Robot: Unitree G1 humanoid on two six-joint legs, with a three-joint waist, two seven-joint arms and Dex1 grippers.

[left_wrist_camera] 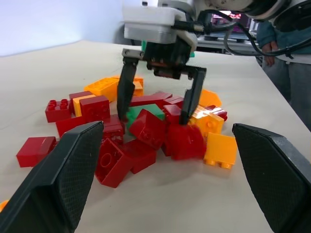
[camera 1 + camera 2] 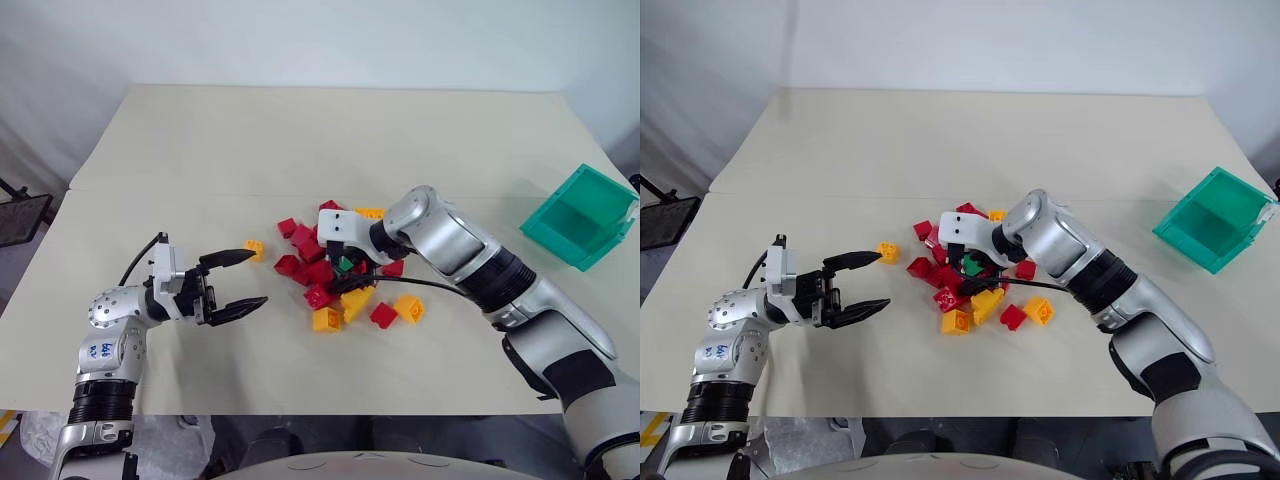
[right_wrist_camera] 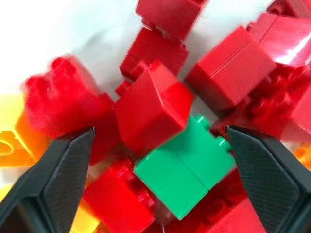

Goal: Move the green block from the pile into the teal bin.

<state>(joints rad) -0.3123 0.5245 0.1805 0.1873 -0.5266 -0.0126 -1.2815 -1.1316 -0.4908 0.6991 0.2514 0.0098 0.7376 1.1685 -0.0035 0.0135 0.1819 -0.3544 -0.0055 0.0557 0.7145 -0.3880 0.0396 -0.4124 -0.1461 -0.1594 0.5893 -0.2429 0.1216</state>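
Observation:
The green block [image 3: 187, 167] lies in the middle of the pile [image 2: 340, 280] of red and yellow-orange bricks, partly under a tilted red brick [image 3: 150, 109]. My right gripper [image 1: 153, 118] points down into the pile and is open. One finger stands on each side of the green block and that red brick, and nothing is gripped. My left gripper [image 2: 257, 277] hovers open, left of the pile, pointing toward it and holding nothing. The teal bin [image 2: 600, 190] stands at the table's far right edge, its opening tipped toward me.
A lone yellow-orange brick [image 2: 254, 248] lies apart from the pile, just beyond my left gripper's upper finger. A person [image 1: 286, 48] stands past the table's far side in the left wrist view. Bare tabletop [image 2: 300, 140] stretches beyond the pile.

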